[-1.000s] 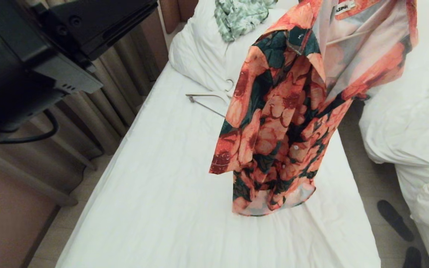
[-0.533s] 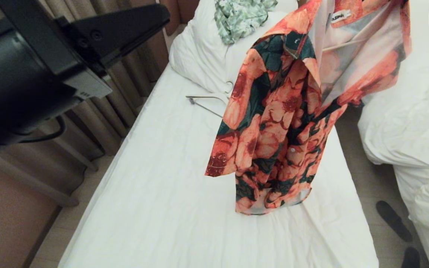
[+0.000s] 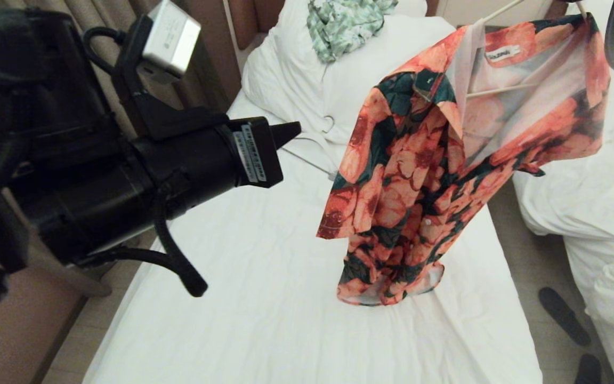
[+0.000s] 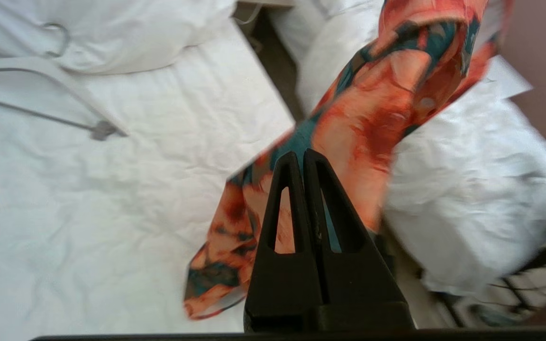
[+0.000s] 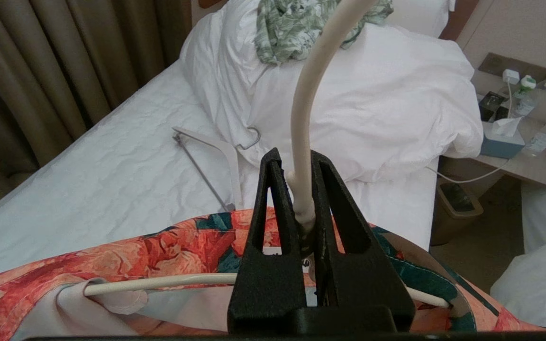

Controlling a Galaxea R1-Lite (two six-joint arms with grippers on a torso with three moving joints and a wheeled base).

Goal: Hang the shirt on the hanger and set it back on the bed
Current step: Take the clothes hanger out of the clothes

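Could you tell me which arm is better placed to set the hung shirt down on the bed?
The right. Its end effector is clamped on the hanger at the neck, with the shirt hanging over the bed. The left end effector is shut on nothing, off to the side.

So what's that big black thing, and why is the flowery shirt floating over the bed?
It's a robot's left arm, seen by a camera on its head. Its left gripper is shut and empty. The shirt isn't floating: it hangs on a thin hanger pinched by the right gripper. The other two pictures come from little cameras on the robot's wrists. On the bed lie a second hanger, pillows and a green garment.
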